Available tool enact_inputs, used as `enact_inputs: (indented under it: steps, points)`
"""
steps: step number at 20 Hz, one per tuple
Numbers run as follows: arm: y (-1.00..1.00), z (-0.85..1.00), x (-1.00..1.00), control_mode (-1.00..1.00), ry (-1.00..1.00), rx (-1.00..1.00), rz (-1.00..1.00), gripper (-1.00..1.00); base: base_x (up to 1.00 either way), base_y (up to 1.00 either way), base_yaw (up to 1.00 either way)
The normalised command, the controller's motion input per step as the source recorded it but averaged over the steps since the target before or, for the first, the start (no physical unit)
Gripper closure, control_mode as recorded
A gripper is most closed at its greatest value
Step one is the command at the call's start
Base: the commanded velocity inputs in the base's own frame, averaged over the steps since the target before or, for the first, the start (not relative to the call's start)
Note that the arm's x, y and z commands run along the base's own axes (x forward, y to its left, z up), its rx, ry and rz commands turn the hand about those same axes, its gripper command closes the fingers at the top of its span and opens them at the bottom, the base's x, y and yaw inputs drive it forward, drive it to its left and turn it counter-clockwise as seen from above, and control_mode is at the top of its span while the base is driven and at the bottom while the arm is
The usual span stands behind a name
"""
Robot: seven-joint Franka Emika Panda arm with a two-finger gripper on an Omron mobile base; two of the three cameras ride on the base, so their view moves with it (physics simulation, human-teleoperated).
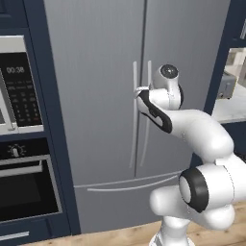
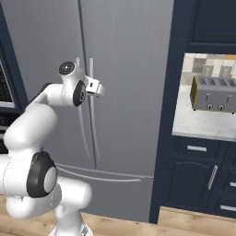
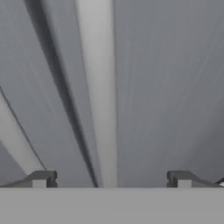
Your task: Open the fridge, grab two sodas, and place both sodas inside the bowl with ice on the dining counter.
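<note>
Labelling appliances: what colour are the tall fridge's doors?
Grey brushed metal on the fridge, closed, with pale thin curved handles; clearest in left base view.

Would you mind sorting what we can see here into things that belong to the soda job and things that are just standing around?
Belongs to the job:
- fridge, doors shut
- its right door handle, between the open fingers
- gripper

Just standing around:
- toaster on the side counter
- microwave
- oven
</note>
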Motion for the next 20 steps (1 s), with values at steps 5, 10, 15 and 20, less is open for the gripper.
enact_inputs:
  steps: [5, 10, 15, 20]
  points:
    - [0.00, -0.15, 0.45, -1.00, 0.00, 0.00, -0.05, -1.00, 0.00, 0.00, 0.00]
    - [0.00, -0.16, 0.47, -1.00, 0.00, 0.00, -0.01, -1.00, 0.00, 0.00, 0.00]
    - [0.00, -0.23, 0.42, -1.00, 0.00, -0.01, 0.00, 1.00, 0.00, 0.00, 0.00]
    - [0.00, -0.32, 0.49, -1.00, 0.00, 0.00, 0.01, 1.00, 0.00, 0.00, 0.00]
